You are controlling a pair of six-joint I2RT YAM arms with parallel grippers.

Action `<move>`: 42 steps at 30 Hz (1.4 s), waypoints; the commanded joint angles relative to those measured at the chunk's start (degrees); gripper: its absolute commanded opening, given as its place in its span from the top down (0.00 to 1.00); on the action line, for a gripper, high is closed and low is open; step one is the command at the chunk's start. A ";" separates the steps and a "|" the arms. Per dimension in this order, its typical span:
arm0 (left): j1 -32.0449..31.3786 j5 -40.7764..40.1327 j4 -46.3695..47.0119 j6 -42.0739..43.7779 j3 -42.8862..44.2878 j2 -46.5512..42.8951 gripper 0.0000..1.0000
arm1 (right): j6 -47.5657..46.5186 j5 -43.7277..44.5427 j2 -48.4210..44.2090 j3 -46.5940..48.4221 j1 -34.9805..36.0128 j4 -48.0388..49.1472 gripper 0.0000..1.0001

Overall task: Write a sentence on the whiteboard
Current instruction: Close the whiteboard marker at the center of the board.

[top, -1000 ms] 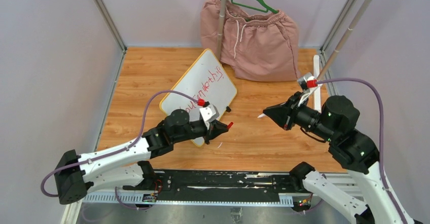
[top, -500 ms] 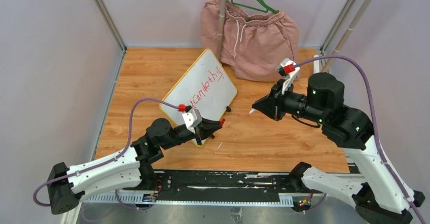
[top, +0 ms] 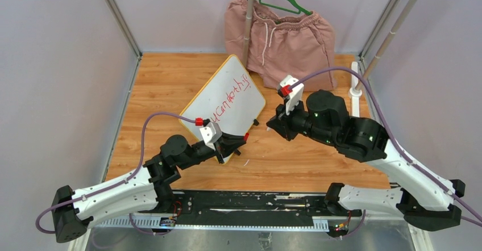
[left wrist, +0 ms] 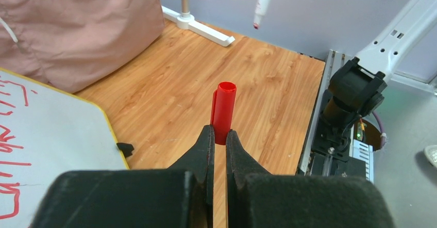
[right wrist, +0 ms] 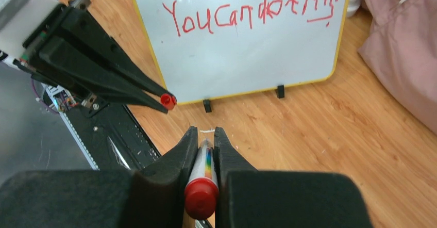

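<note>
Here, the top view shows the whiteboard (top: 223, 100) on the wooden table (top: 295, 154), left of centre and turned at a slant, its far corner close to a grey pole (top: 248, 21). The sentence (top: 230, 97) runs along it in one red line. In the right wrist view it reads about "Youcandothis", with the last letters underlined. Two small black feet (right wrist: 206, 106) stand along the board's yellow edge, touching the wood.

The left gripper (top: 243, 139) hangs over the board's near corner. Its fingers (left wrist: 206, 145) are pressed together on the base of a red cap (left wrist: 224, 109), which juts out beyond the tips with its open end away from the claw.

The right gripper (top: 271, 125) sits just right of the board and points toward it. Its fingers (right wrist: 188, 145) pinch a marker (right wrist: 202, 166) lengthwise, the red butt end nearest the wrist camera. The tip touches nothing. In that same view the cap shows as a red ring near the board's corner, apart from the marker.

Pink shorts (top: 284, 35) on a green hanger (top: 282, 1) rest at the far side, just beyond the board.
</note>
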 commanded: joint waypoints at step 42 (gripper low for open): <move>-0.65 1.06 -0.24 -0.73 -0.65 -1.35 1.00 | 1.13 8.83 6.80 1.22 11.22 7.36 1.00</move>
